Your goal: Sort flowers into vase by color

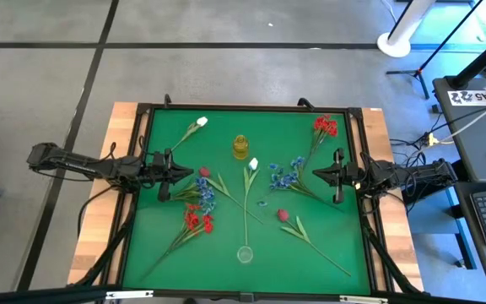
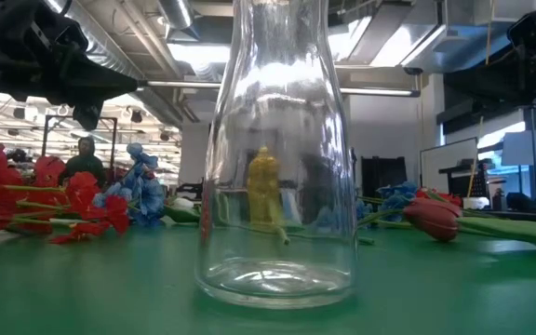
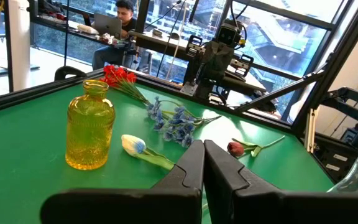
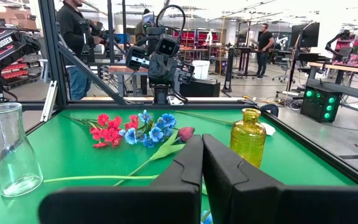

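Both pincers are hovering closed and empty: the left pincer is waiting at the left edge of the green tabletop, the right pincer at the right edge. Flowers are lying loose across the mat: a white bud near the far left corner, a red cluster far right, blue clusters near the middle, a rosebud nearer the front. A yellow vase is standing upright behind centre, and a clear glass vase is standing near the front edge.
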